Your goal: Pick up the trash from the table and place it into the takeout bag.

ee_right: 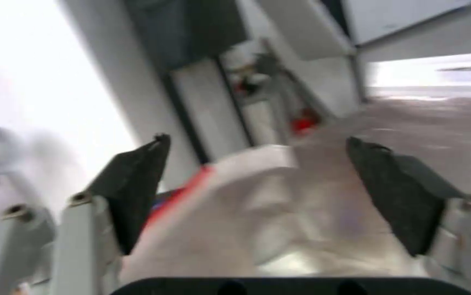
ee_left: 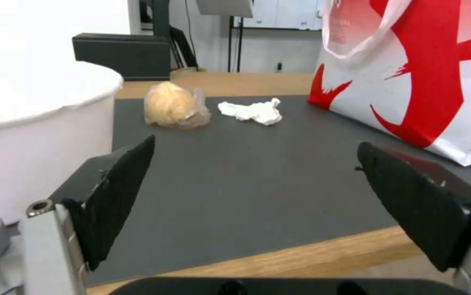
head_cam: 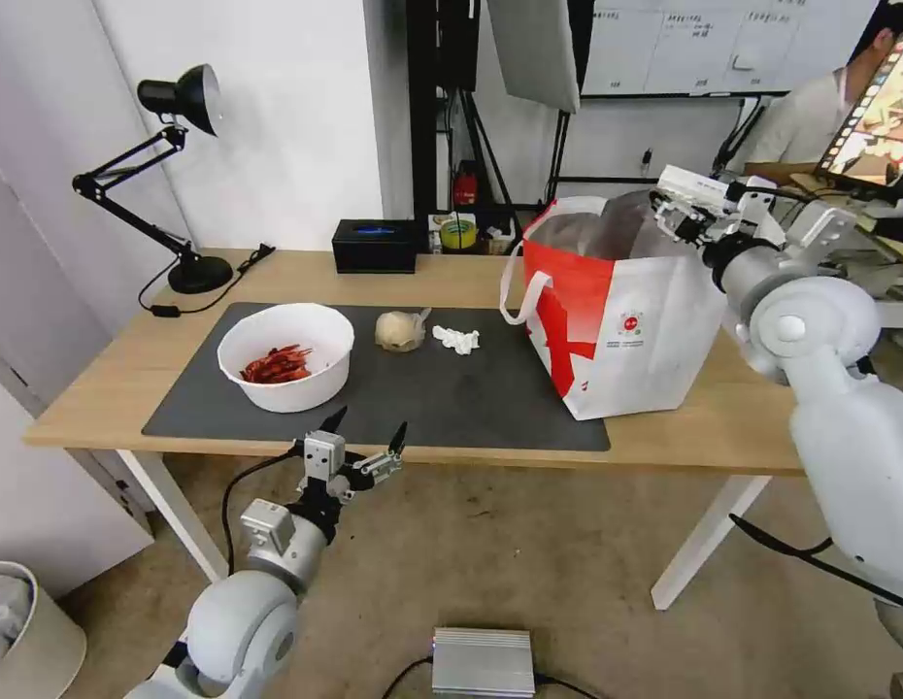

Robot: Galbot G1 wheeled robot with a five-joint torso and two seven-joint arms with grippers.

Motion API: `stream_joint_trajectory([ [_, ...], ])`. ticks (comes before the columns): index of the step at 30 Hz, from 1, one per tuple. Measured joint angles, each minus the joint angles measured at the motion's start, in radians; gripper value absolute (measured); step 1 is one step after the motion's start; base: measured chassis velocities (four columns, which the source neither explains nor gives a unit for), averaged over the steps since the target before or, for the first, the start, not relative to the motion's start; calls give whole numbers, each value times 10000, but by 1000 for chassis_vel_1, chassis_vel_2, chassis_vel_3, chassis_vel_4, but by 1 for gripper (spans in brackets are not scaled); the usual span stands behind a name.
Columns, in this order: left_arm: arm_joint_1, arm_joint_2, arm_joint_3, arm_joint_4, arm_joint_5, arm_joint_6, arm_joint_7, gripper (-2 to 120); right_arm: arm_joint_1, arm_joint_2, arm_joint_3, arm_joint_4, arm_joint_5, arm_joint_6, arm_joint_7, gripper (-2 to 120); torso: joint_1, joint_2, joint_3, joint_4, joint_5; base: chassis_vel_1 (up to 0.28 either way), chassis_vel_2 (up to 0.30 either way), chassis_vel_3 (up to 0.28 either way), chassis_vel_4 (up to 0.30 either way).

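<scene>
Head view: left fingers (head_cam: 333,419) held low, short of the near bench (head_cam: 451,277) edge, spread wide with nothing between them, wrist tipped up toward the grey mat (head_cam: 451,398). White bowl (head_cam: 296,393) with red scraps just beyond and a little outward of those fingers; balled plastic wrap (head_cam: 400,330) and crumpled tissue (head_cam: 456,339) farther ahead, side by side but apart. Right fingers (head_cam: 677,216) poised high over the open mouth of the takeout bag (head_cam: 626,330), elbow folded, forearm reaching in from that arm's side.

Left wrist view: left fingers (ee_left: 120,192) wide apart and empty, mat (ee_left: 246,184) showing between them. Bowl (ee_left: 33,155) close beside one finger, not touching. Wrap (ee_left: 174,104) and tissue (ee_left: 253,111) well ahead, nearly centred in the gap; bag (ee_left: 426,82) beyond the other finger. Judged by look: bowl stiff, smooth-walled and light, likely to spill scraps if tipped, so best pinched across the rim and kept level. Wrap soft and springy, probably slippery; best squeezed across its middle. Tissue nearly weightless and limp; best pinched low against the mat, at its thickest fold.

Right wrist view: right fingers (ee_right: 131,192) also opened wide, gripping nothing. Silver lining of the bag (ee_right: 279,213) directly below the gap, red edge near one finger. Could not tell what lay inside the bag.
</scene>
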Motion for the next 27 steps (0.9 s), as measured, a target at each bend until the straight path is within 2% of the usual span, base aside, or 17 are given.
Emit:
stream_joint_trajectory([
  [2, 5, -5, -35, -4, 0, 0, -3, 100, -312, -145, -13, 462, 162, 82, -297, 94, 0, 0, 0, 2, -4, 0, 0, 0, 0],
  [3, 5, -5, -35, -4, 0, 0, -3, 100, -312, -145, -13, 462, 162, 82, -297, 94, 0, 0, 0, 2, -4, 0, 0, 0, 0],
  [5, 30, 1, -157, -19, 2, -2, -5, 100, -1448, -617, -87, 1606, -60, 139, -1005, 100, -1, 1, -1, 0, -1, 0, 0, 0, 0],
  [6, 30, 1, -157, -19, 2, -2, -5, 100, -1448, -617, -87, 1606, -60, 139, -1005, 100, -1, 1, -1, 0, -1, 0, 0, 0, 0],
  [8, 72, 6, -265, -15, 10, -52, -4, 100, -2388, -968, -95, 2316, -825, 222, -1452, 100, -1, 0, -1, -1, 1, 0, 0, 0, 0],
  [9, 72, 6, -265, -15, 10, -52, -4, 100, -2388, -968, -95, 2316, -825, 222, -1452, 100, -1, 0, -1, -1, 1, 0, 0, 0, 0],
  [12, 148, 6, -362, 74, 82, -199, 6, 100, -3620, -1263, -107, 2938, -1998, 755, -2095, 100, -1, 1, -1, -1, 1, 0, 0, 0, 0],
  [13, 148, 6, -362, 74, 82, -199, 6, 100, -3620, -1263, -107, 2938, -1998, 755, -2095, 100, -1, 1, -1, -1, 1, 0, 0, 0, 0],
  [14, 194, -11, -385, 147, 154, -294, 18, 100, -4345, -1301, -132, 3164, -2684, 1182, -2264, 100, -1, 1, -1, -2, -1, 0, 0, 0, 0],
  [16, 222, -30, -392, 188, 194, -338, 23, 100, -4741, -1279, -168, 3238, -3034, 1471, -2269, 100, -1, 0, -1, -1, -1, 0, 0, 0, 0],
  [19, 344, -93, -463, 346, 351, -514, 54, 100, -6067, -905, -394, 3275, -4503, 2493, -2248, 100, -1, 1, -1, -1, 0, 0, 0, 0, 0],
  [27, 421, -107, -624, 562, 565, -730, 62, 100, -7134, -172, -684, 2935, -5891, 3606, -2201, 100, -2, 0, -1, -2, 0, 0, 0, 0, 0],
])
